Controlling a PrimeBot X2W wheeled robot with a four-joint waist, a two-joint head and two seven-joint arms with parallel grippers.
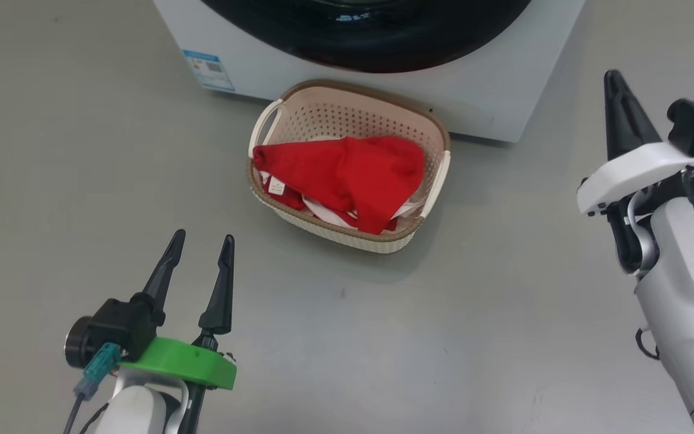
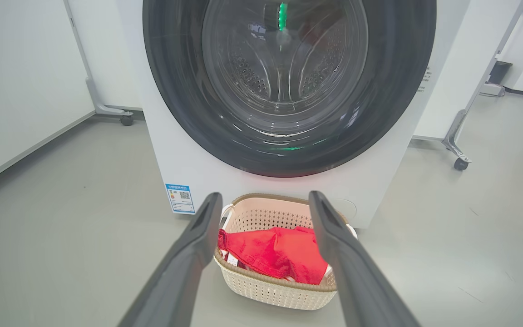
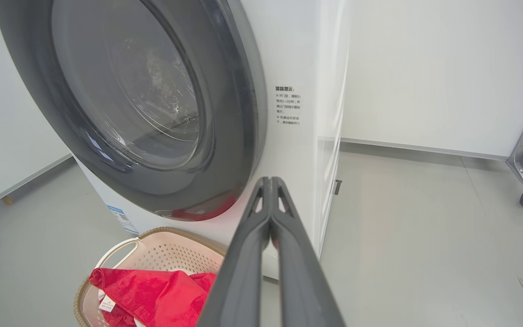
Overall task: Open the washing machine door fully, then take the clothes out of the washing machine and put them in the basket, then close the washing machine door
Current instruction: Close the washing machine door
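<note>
The clothes (image 1: 347, 172) fill the basket (image 1: 353, 111); washing machine door (image 2: 284, 81) shut. Left pincer (image 1: 203, 236) released; right pincer (image 3: 270, 181) clenched, empty.

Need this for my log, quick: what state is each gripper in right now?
Left gripper: open, holding nothing.
Right gripper: closed, holding nothing.

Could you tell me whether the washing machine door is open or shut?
Shut: the washing machine door lies flush against the washing machine front.
</note>
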